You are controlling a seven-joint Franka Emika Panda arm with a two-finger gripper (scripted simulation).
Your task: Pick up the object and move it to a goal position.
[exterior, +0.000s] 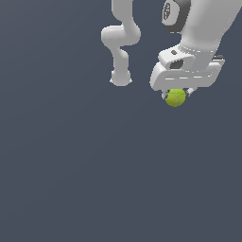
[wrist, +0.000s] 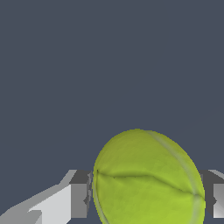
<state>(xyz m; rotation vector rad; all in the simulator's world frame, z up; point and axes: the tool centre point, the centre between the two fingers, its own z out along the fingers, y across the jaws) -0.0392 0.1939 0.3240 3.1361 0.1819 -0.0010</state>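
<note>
Yellow-green ball (wrist: 146, 179) between end effector (exterior: 177, 94) fingers (wrist: 78, 194), bottom cut off in the wrist view.

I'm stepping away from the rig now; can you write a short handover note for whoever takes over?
Claw: shut on the yellow-green ball, one finger on each side of it in the wrist view.
Ball: held under the white claw, at the exterior view's upper right.
Done: the pick-up.
Left: carry the ball to the goal; no goal marker shows in either view.
</note>
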